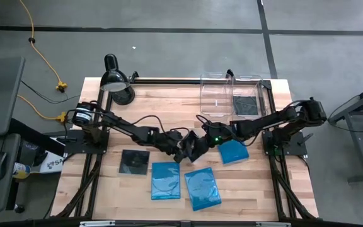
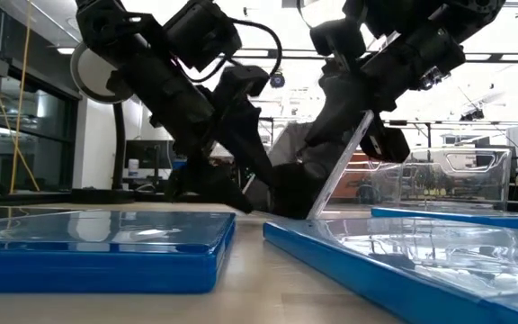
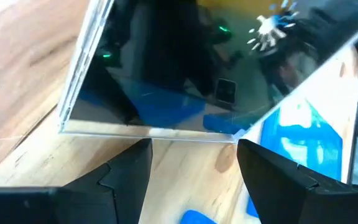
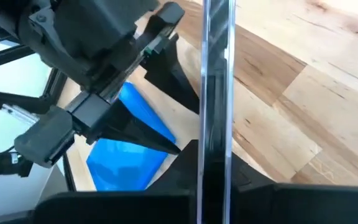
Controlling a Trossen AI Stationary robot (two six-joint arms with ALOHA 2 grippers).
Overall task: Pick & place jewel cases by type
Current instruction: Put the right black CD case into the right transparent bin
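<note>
A black jewel case [image 2: 335, 171] stands tilted at the table's middle, its lower edge [image 3: 148, 131] on the wood, and it shows edge-on in the right wrist view [image 4: 216, 74]. My right gripper [image 2: 371, 126] is shut on its raised edge. My left gripper [image 3: 194, 149] is open, low on the case's left, its fingertips close to the lower edge; whether they touch it I cannot tell. A second black case [image 1: 134, 161] and three blue cases [image 1: 166, 180] [image 1: 201, 187] [image 1: 234, 151] lie flat on the table. My right gripper pinches the black case's raised edge [image 4: 215, 155] between its two fingers, coming slanting down from the table's right. The case leans up toward that gripper, with its opposite edge [image 2: 306, 216] on the table.
Two clear bins stand at the far edge [image 1: 216, 94] [image 1: 247, 98]; the right one holds a black case [image 1: 246, 105]. A black desk lamp [image 1: 115, 79] stands at the far left corner. Bare wood lies along the table's left and right sides.
</note>
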